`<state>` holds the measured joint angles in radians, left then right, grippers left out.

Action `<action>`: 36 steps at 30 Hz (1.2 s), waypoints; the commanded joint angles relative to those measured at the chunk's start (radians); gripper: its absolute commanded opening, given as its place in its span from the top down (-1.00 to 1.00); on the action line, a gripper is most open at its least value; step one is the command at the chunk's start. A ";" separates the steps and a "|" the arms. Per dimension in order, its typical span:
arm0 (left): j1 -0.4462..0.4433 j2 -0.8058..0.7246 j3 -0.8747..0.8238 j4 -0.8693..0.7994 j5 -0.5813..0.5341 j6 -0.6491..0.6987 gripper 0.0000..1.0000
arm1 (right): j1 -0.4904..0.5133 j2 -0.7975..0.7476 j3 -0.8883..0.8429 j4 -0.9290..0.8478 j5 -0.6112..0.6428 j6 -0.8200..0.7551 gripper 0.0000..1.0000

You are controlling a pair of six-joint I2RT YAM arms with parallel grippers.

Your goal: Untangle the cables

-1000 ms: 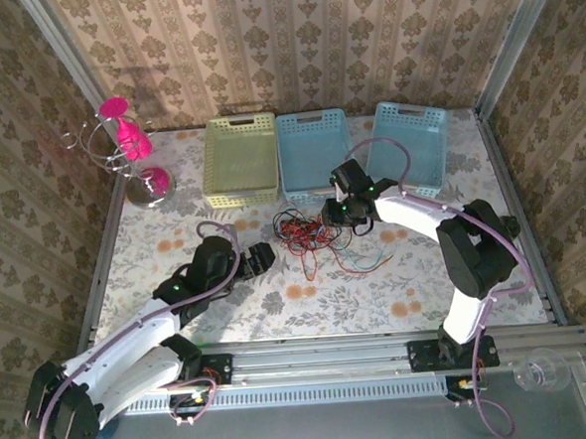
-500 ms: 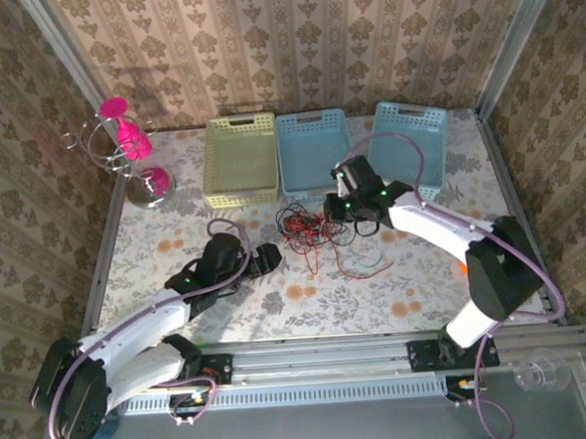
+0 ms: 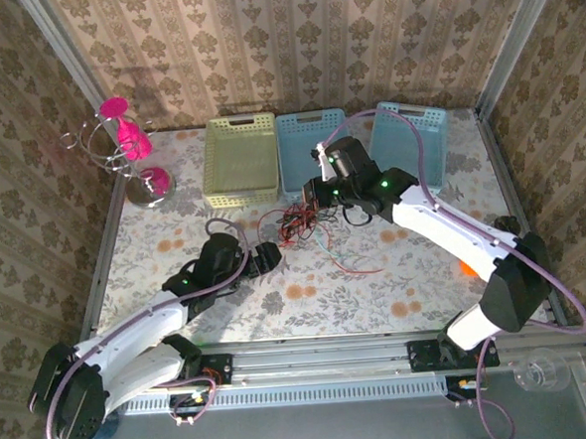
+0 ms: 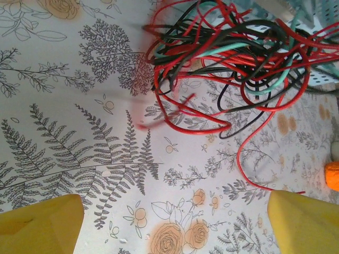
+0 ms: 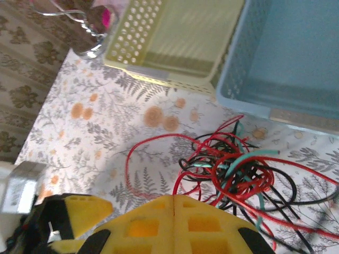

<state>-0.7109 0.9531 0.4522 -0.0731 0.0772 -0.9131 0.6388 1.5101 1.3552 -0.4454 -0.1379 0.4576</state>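
In the left wrist view the cables (image 4: 233, 58) run off the top edge, and one loose red end on their left is smeared by blur. An orange thing (image 4: 332, 177) is cut by the right edge, with too little in view to name it. Of the left claw (image 4: 175, 217), the yellow fingers (image 4: 37, 225) are cropped at the bottom corners. In the right wrist view the right claw (image 5: 174, 203) is cut by the bottom edge. Its fingers are pressed together, and whether a strand is pinched there cannot be told. The blue basket (image 5: 275, 58) runs off the top and right.
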 commanded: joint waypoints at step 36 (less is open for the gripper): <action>-0.021 0.599 0.359 0.006 -0.027 0.213 -0.84 | 0.011 -0.273 -0.497 -0.070 0.021 0.118 0.01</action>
<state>-0.7189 1.4990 0.7795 -0.0544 0.0742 -0.7609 0.6140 1.2938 0.8906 -0.5121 -0.1120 0.5236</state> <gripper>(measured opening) 0.919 0.489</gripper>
